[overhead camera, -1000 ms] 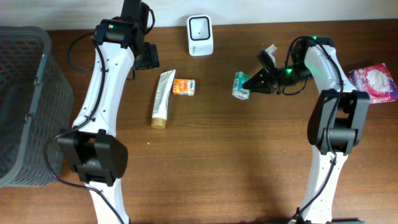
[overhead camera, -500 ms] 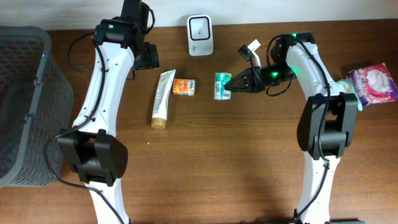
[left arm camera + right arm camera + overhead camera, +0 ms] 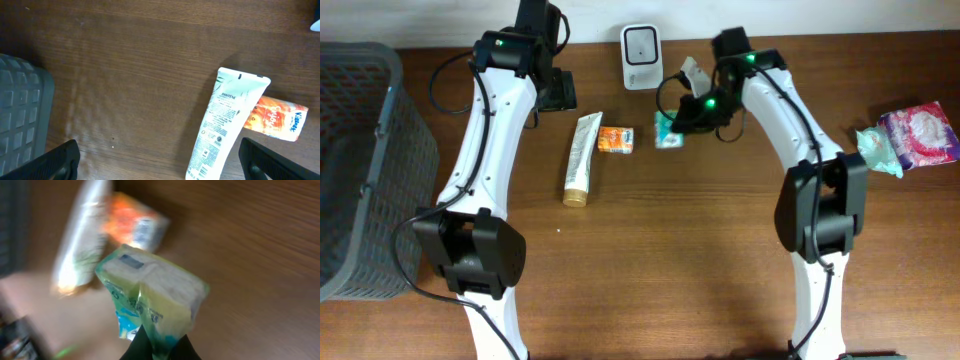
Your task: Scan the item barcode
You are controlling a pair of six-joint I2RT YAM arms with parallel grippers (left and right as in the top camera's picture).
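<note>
1. Overhead: even, soft light; faint shadows on the desk [image 3: 650, 260].
2. Left wrist: sharp, with a pale sheen on the wood.
3. Right wrist: motion blur smears the tube [image 3: 80, 235] and orange packet [image 3: 135, 225] beyond the tissue pack [image 3: 152, 305].

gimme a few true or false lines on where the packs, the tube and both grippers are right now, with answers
1. The right gripper is shut on the green pack. True.
2. The left gripper grips the tube. False: it is open and holds nothing.
3. The orange pack is in the basket. False: it lies on the table beside the tube.
4. The white scanner stands at the table's far edge. True.
</note>
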